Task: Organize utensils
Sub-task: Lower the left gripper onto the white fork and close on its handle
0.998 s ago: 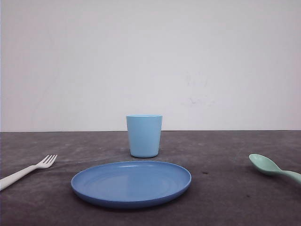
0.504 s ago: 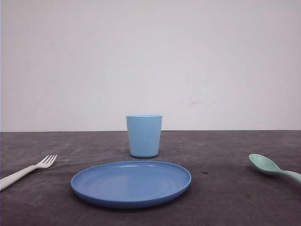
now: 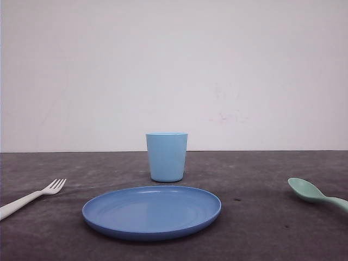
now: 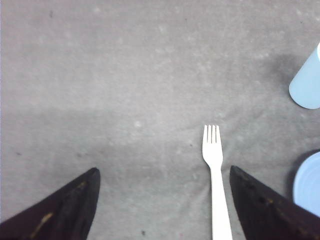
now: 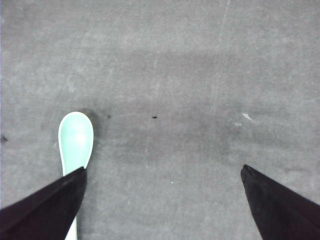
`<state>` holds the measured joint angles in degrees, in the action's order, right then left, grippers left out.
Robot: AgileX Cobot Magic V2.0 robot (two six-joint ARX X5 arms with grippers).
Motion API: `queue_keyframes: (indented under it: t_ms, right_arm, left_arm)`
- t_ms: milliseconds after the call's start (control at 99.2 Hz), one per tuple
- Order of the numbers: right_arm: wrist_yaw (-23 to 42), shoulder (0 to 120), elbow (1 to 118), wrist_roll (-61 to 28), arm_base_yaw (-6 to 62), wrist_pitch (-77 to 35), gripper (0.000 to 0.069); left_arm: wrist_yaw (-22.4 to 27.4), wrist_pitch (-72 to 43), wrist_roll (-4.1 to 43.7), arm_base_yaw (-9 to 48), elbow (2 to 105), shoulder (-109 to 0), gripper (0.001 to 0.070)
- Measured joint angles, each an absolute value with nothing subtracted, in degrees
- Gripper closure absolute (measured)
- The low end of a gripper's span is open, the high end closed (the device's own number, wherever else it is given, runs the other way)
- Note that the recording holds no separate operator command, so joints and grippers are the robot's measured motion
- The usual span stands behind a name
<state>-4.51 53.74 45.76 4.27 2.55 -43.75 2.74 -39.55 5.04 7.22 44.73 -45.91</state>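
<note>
A small white fork (image 3: 32, 197) lies flat on the dark table at the front left, tines toward the middle. In the left wrist view the fork (image 4: 215, 175) lies between the wide-apart fingers of my left gripper (image 4: 162, 172), close to one finger; the gripper is open and holds nothing. A mint-green spoon (image 3: 314, 194) lies at the front right, bowl toward the middle. In the right wrist view the spoon (image 5: 75, 140) has its handle passing under one finger of my open right gripper (image 5: 162, 172), which holds nothing.
A round blue plate (image 3: 151, 211) sits at the front centre of the table, and a light blue cup (image 3: 166, 156) stands upright just behind it. The cup (image 4: 307, 82) and the plate's rim (image 4: 307, 182) appear at the edge of the left wrist view.
</note>
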Motion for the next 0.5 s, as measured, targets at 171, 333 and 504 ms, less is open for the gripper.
queue_keyframes:
  t_ms: [171,333,504]
  right_arm:
    - [-4.5,53.8,45.8,4.3,2.5,-42.9,0.0066]
    - [-4.5,53.8,45.8,4.3,2.5,-42.7,0.0066]
    - [-4.5,53.7,45.8,4.3,2.5,-42.7,0.0066]
  left_arm:
    - [4.4,-39.5,6.9,10.6,44.7,-51.5,0.0199]
    - [4.4,-37.7,8.0,15.0,44.7,-58.6,0.0200]
    - [4.1,-33.9,9.2,19.1,44.7,-66.3,0.0200]
